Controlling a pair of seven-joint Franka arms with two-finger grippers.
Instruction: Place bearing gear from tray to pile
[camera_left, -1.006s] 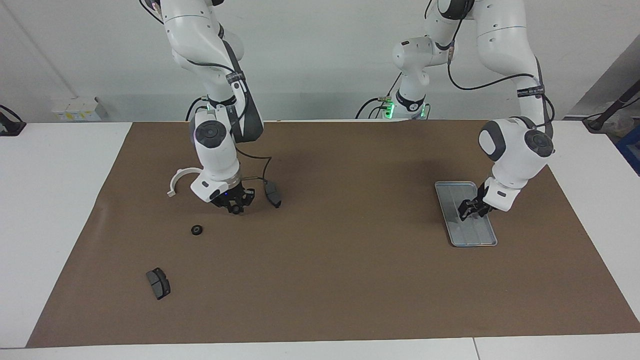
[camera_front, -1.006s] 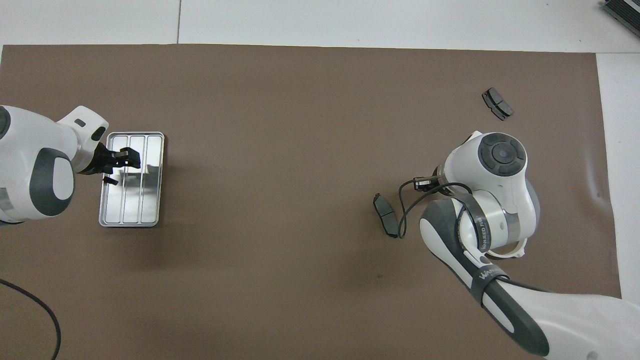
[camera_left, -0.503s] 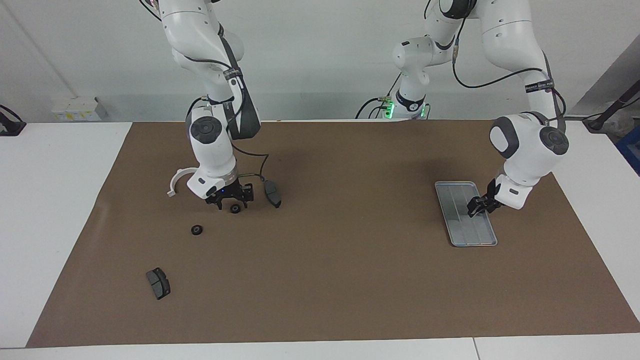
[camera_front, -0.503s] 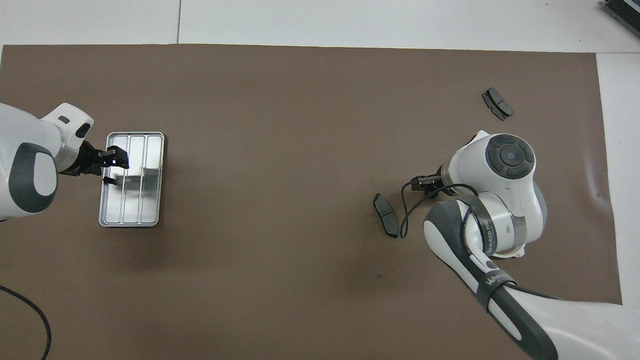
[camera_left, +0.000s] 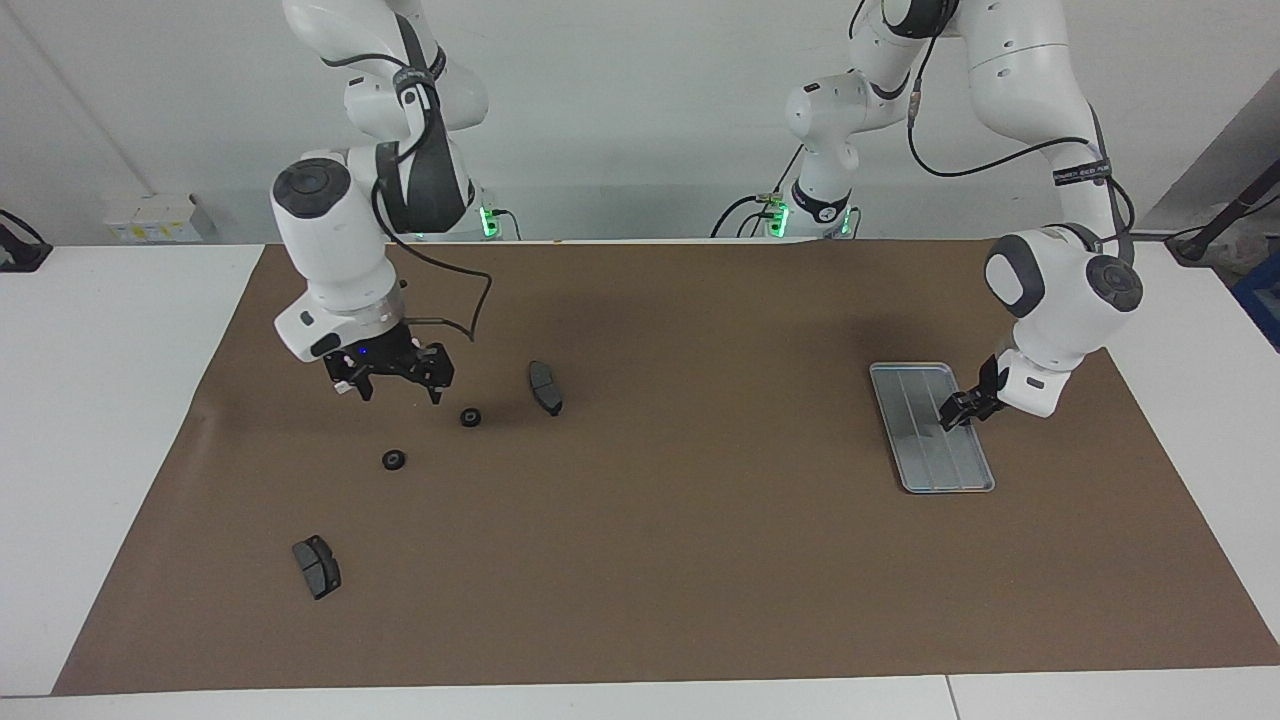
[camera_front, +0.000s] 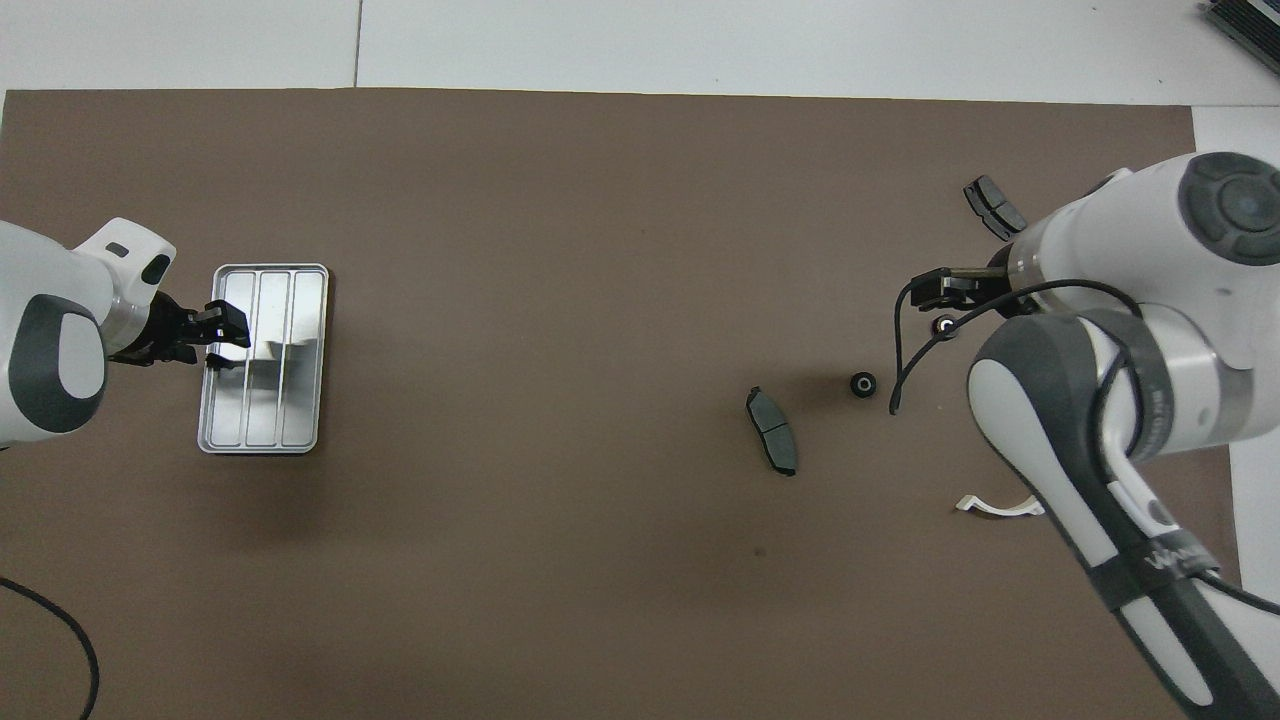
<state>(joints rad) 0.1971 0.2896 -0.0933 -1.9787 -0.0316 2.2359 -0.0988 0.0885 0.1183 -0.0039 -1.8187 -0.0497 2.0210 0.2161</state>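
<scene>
Bearing gear (camera_left: 470, 417) lay released beside brake pad (camera_left: 545, 387).
Right gripper (camera_left: 392, 377) hung spread, empty, above it; left gripper (camera_left: 955, 411) over tray (camera_left: 925, 470), grip unclear.

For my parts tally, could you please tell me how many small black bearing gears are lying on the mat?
2. One gear lies beside a brake pad; the other gear lies farther from the robots' bases. None shows in the tray.

A silver tray (camera_front: 262, 440) is seen at the frame's left, overlapped by the left gripper (camera_front: 222, 335). At right, a small black gear (camera_front: 862, 384) lies beside a dark brake pad (camera_front: 772, 430).
</scene>
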